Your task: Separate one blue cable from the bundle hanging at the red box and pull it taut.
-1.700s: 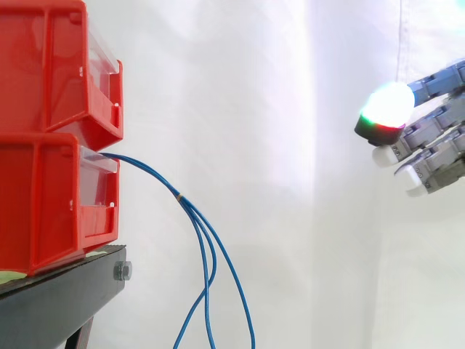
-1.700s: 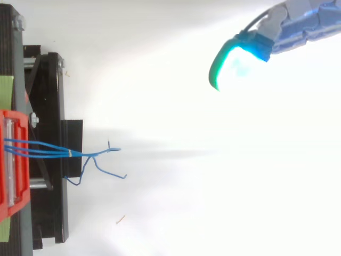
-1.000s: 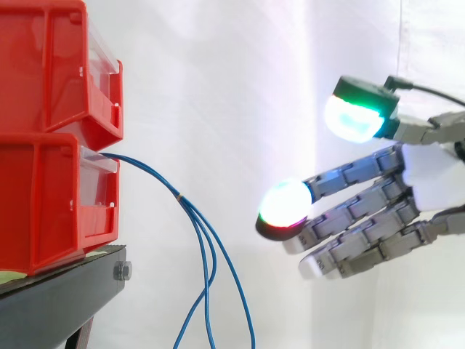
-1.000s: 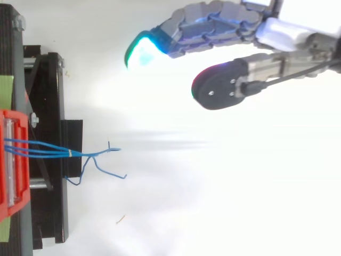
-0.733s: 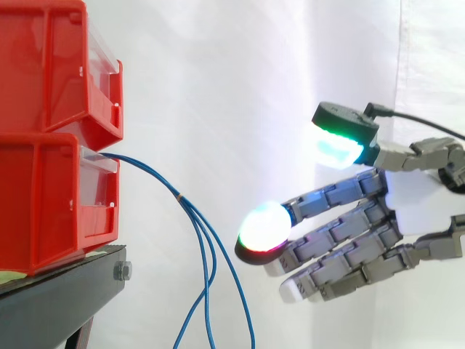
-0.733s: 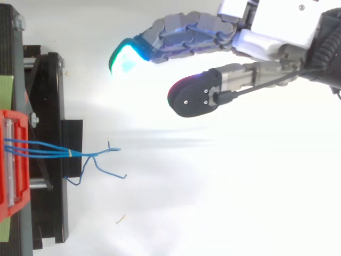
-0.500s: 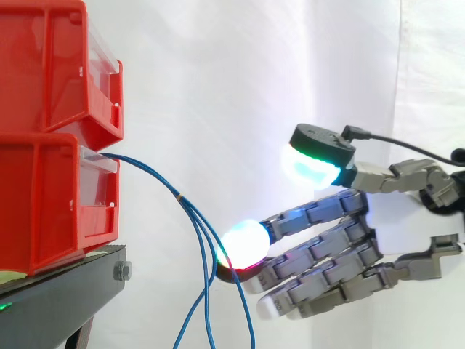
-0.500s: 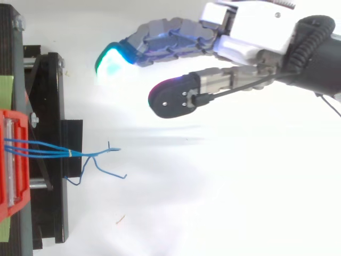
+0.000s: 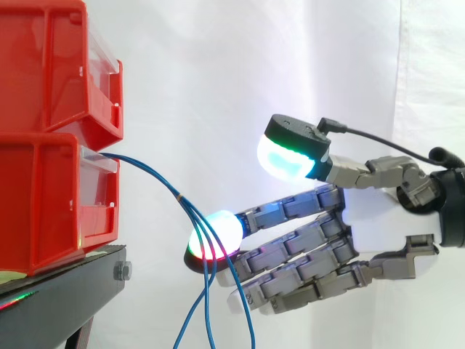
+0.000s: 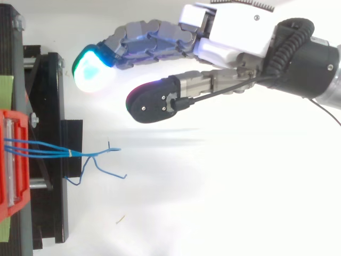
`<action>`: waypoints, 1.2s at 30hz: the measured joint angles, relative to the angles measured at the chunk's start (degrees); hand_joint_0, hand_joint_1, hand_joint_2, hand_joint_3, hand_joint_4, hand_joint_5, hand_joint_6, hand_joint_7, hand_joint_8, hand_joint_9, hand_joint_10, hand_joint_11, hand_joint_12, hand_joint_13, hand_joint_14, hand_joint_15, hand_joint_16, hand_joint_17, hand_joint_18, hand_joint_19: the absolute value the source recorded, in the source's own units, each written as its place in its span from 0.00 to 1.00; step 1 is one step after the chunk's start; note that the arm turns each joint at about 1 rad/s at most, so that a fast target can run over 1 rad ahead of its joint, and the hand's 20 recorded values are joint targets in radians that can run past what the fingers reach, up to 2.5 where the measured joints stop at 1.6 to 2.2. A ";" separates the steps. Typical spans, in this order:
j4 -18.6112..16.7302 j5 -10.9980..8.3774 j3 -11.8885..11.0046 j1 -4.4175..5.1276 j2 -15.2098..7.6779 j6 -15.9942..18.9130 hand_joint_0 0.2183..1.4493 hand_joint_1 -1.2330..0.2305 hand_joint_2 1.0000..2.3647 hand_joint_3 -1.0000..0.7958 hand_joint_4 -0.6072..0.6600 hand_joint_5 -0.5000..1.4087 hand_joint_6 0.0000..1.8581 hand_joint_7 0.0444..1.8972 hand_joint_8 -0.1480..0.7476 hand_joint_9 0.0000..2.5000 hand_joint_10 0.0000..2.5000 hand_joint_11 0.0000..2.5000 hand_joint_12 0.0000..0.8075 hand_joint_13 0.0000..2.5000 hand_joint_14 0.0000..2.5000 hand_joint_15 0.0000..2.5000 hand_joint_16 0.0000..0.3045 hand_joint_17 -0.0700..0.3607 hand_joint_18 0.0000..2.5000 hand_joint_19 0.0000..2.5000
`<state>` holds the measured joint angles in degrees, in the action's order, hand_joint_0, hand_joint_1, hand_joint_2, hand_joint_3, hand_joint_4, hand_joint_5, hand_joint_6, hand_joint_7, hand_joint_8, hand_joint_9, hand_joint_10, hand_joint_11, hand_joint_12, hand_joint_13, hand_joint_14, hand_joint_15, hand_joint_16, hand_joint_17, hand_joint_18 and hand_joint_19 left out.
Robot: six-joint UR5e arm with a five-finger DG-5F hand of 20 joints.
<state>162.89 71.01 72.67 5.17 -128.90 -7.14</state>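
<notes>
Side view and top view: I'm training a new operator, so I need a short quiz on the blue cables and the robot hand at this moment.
1. True or false: the robot hand is shut on one of the blue cables.
2. Pick one: the blue cables come out of A) the upper red bin, B) the lower red bin, C) the black stand.
3. Fill in: by the top view, the fingertips and the blue cables are ___ (touching / apart).

Key: 1 false, its fingers are straight and hold nothing; 2 B; 3 apart.
</notes>
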 measured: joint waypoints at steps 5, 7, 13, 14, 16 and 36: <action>-2.07 1.65 -1.68 -0.34 -2.51 0.69 0.20 0.46 0.00 0.28 0.63 0.14 0.27 0.37 0.44 0.16 0.00 0.01 0.43 0.15 0.00 0.04 0.17 0.44 0.10 0.00; -2.37 1.97 -2.37 -0.39 -3.28 1.04 0.20 0.46 0.00 0.28 0.63 0.14 0.27 0.37 0.44 0.16 0.00 0.01 0.43 0.15 0.00 0.04 0.17 0.44 0.10 0.00; -2.70 2.57 -4.96 -0.40 -6.06 1.95 0.20 0.46 0.00 0.28 0.63 0.14 0.27 0.37 0.44 0.16 0.00 0.01 0.43 0.15 0.00 0.04 0.17 0.44 0.10 0.00; -2.71 2.77 -5.50 -0.41 -6.54 2.26 0.20 0.46 0.00 0.28 0.63 0.14 0.27 0.37 0.44 0.16 0.00 0.01 0.43 0.15 0.00 0.04 0.17 0.44 0.10 0.00; -2.75 3.14 -6.06 -0.40 -6.98 2.74 0.20 0.46 0.00 0.28 0.63 0.14 0.27 0.37 0.44 0.16 0.00 0.01 0.43 0.15 0.00 0.04 0.17 0.44 0.10 0.00; -3.08 9.30 -6.55 0.15 -7.41 4.63 0.19 0.47 0.00 0.28 0.64 0.14 0.27 0.37 0.45 0.16 0.00 0.02 0.43 0.16 0.00 0.04 0.18 0.44 0.11 0.00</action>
<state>159.81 80.31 66.12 5.31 -136.32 -2.52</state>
